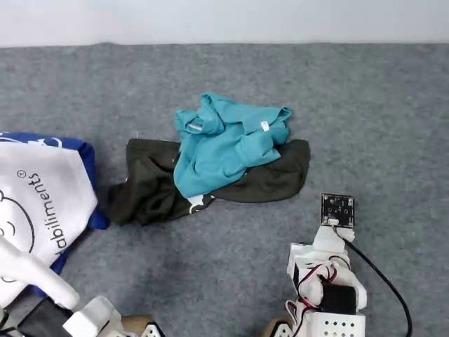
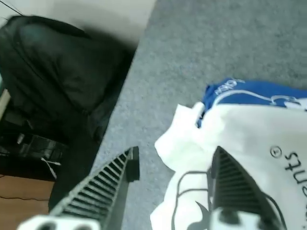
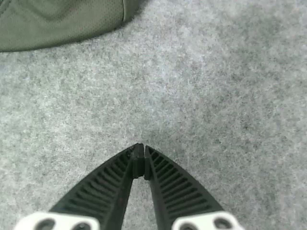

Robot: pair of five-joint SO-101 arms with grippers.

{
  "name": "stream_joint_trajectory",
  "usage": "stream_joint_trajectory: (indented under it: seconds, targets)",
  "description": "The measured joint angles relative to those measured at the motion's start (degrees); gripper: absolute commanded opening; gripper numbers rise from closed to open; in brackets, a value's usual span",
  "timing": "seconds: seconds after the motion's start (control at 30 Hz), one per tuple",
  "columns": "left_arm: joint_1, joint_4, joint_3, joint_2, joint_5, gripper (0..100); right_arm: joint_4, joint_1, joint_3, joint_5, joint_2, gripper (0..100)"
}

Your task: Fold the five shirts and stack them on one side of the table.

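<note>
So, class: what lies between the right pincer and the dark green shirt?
Nothing but bare grey table cover: the right wrist view shows the shut right pincer apart from the dark green shirt.

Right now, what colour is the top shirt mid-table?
Teal shirt; high view shows it best.

Grey felt table (image 1: 393,105) below a pale wall (image 1: 224,21), black bag (image 2: 53,72) beside it.
</note>
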Motion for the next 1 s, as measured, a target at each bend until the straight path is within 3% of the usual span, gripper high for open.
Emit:
stream_joint_trajectory:
  seconds: [0.13,0.23,0.4,0.5,0.67,0.8,1.0]
  targets:
    - [3.08,0.88,-3.96,-0.09,3.25,24,0.00,0.00,0.00,0.00,0.00,0.9]
    - [8.35,6.15,-6.95,-0.09,4.31,24,0.00,0.00,0.00,0.00,0.00,0.9]
    - [22.33,18.55,-9.41,-0.09,5.10,24,0.00,0.00,0.00,0.00,0.00,0.9]
    - [31.91,20.66,-8.00,-0.18,8.53,24,0.00,0.00,0.00,0.00,0.00,0.9]
    - [47.65,20.57,-0.70,-0.18,10.55,24,0.00,0.00,0.00,0.00,0.00,0.9]
    - [58.99,15.21,8.00,-0.18,10.99,24,0.00,0.00,0.00,0.00,0.00,0.9]
    - [66.11,3.34,18.11,2.81,13.45,24,0.00,0.00,0.00,0.00,0.00,0.9]
